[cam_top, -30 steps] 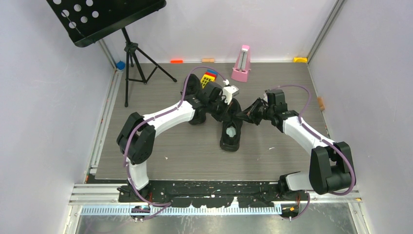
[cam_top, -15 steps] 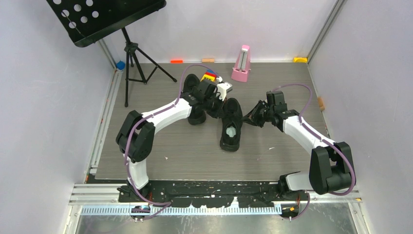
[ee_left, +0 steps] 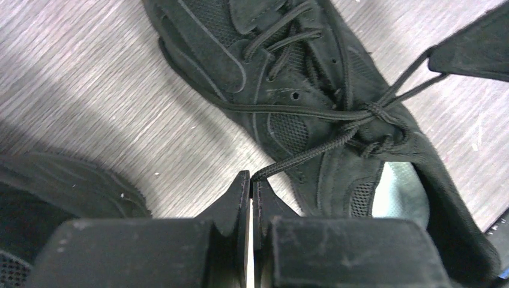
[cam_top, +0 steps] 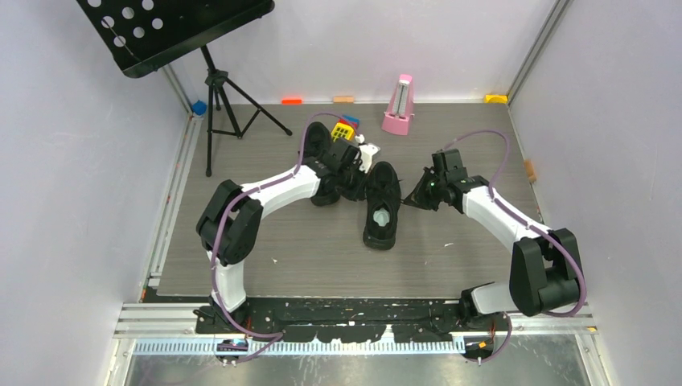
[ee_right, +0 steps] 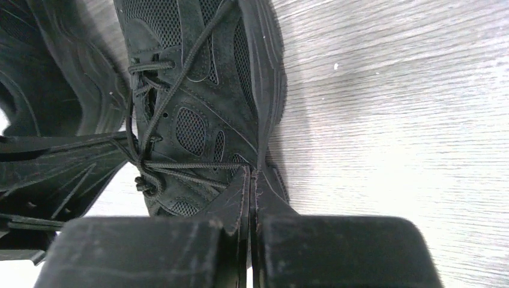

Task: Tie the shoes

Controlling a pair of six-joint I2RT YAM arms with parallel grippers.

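Two arms are meeting over a black low-top mesh-and-suede sneaker (cam_top: 380,207) that is lying flat near the middle of the grey wood-grain table (cam_top: 306,253). Its toe is pointing away from the arm bases and its pale insole is showing in the heel opening. The left gripper (ee_left: 251,180) is sitting just to the sneaker's left with its fingers pressed together, pinching one end of the thin black lace (ee_left: 312,149) between the tips. The right gripper (ee_right: 249,177) is sitting just off the sneaker's right side, likewise squeezed tight on the other end of that lace. Both ends are running taut from the fingertips to a small knot (ee_left: 377,119) sitting at the top of the tongue, just ahead of the opening. A second black sneaker (ee_left: 66,180) is lying just left of the first, partly hidden under the left arm. A pink metronome (cam_top: 397,104), a black perforated music stand (cam_top: 173,32) on a tripod and a multicoloured toy block (cam_top: 344,129) are standing toward the far side.
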